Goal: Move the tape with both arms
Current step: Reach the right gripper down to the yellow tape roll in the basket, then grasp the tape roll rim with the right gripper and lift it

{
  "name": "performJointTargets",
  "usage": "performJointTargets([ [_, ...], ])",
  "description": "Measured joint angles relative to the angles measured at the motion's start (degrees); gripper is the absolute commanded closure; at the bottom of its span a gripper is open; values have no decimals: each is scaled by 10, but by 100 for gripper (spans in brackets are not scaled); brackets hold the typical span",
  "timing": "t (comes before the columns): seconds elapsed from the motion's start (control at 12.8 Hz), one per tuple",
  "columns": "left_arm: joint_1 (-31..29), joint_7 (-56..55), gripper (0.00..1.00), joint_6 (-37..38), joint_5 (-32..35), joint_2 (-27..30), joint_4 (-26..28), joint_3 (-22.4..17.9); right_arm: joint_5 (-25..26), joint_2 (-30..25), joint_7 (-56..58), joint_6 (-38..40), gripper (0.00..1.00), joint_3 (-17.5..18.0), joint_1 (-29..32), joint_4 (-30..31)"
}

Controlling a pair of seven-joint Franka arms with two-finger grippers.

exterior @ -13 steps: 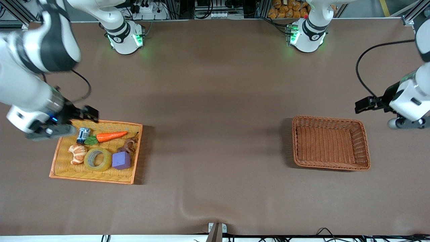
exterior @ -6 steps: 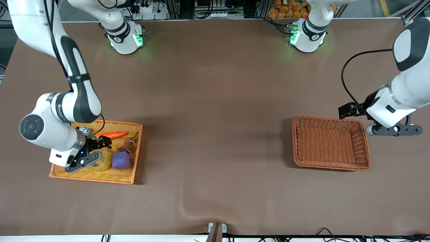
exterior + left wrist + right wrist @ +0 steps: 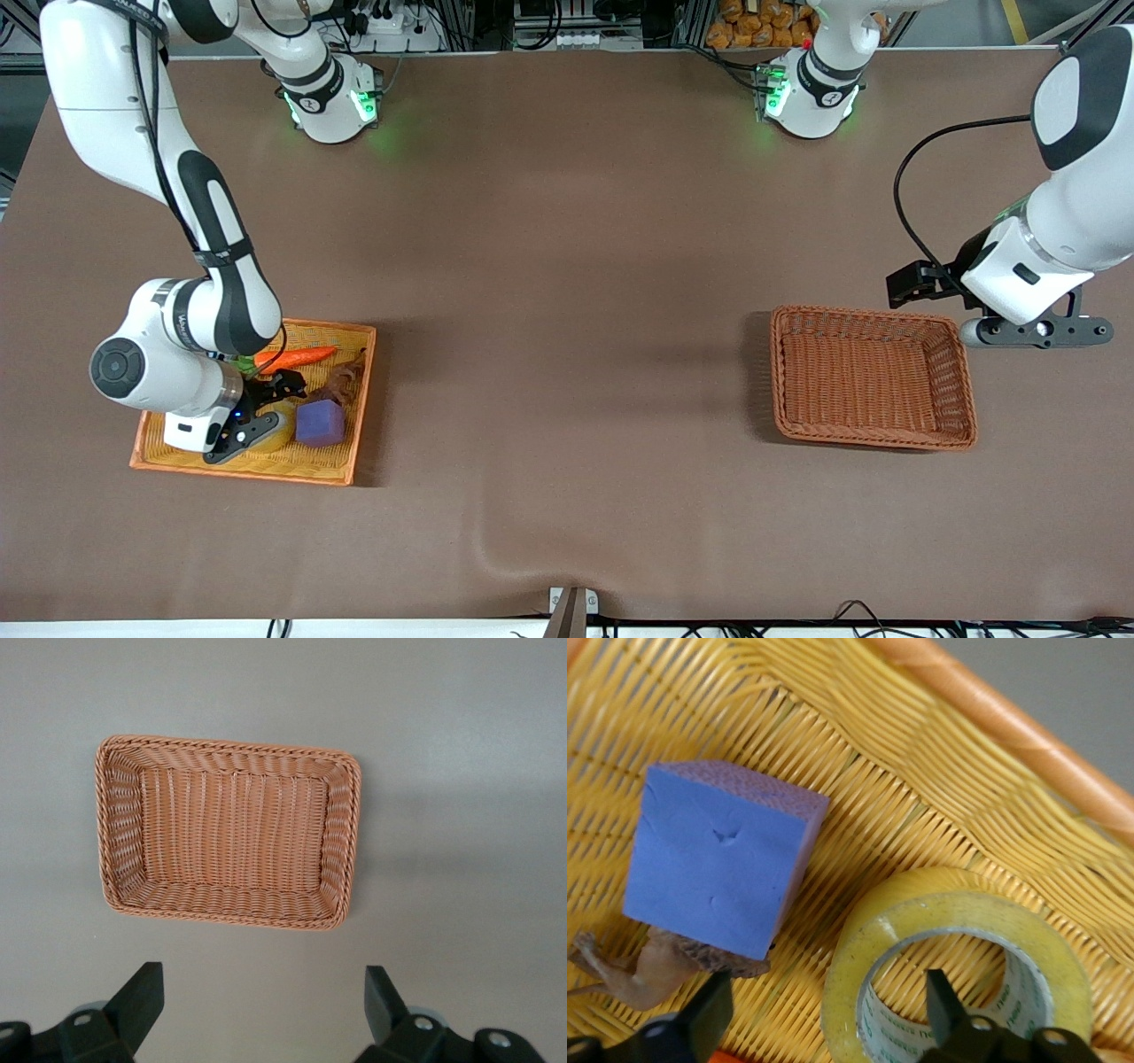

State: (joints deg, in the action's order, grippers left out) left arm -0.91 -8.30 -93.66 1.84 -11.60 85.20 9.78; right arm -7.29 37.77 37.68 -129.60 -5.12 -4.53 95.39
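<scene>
The tape [image 3: 280,431], a yellowish roll, lies flat in the orange tray [image 3: 266,470] beside the purple cube [image 3: 320,422]; the right arm covers most of it. My right gripper [image 3: 251,427] is low over the tape. In the right wrist view the tape [image 3: 957,930] fills the foreground. My right gripper [image 3: 828,1005] is open astride the roll's wall, with one finger in the hollow core and the other between roll and cube [image 3: 722,864]. My left gripper [image 3: 1032,331] hangs open and empty over the table beside the wicker basket [image 3: 873,377].
The tray also holds a carrot [image 3: 297,357] and a brown toy animal [image 3: 343,379], close to the tape. The brown basket [image 3: 221,744] is empty and lies below my left gripper [image 3: 261,1001] in the left wrist view.
My right arm swung in and came down into the tray, and its open gripper now straddles the tape. My left arm moved slightly toward the basket.
</scene>
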Motion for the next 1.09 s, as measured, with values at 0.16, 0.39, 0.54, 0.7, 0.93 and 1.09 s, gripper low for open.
performJointTargets([
  [0.16, 0, 0, 0, 0, 0, 0, 1, 0, 0, 4, 10, 1, 89, 0, 1, -1],
  [0.39, 1, 0, 0, 0, 0, 0, 1, 1, 0, 4, 13, 6, 100, -1, 4, -1],
  [0.54, 3, 0, 0, 0, 0, -1, 2, 2, 0, 2, 14, 12, 100, -1, 3, -7],
  [0.7, 4, 0, 0, 0, 0, -2, 3, 2, 0, -6, 14, 52, 100, 1, -1, -29],
  [0.93, 4, 0, 0, 0, 0, -4, 3, 2, -1, -37, 4, 198, 100, 3, -15, -107],
  [1.09, 11, -1, 0, 0, 0, -4, 3, 6, -4, -55, -46, 303, 100, 5, -35, -176],
])
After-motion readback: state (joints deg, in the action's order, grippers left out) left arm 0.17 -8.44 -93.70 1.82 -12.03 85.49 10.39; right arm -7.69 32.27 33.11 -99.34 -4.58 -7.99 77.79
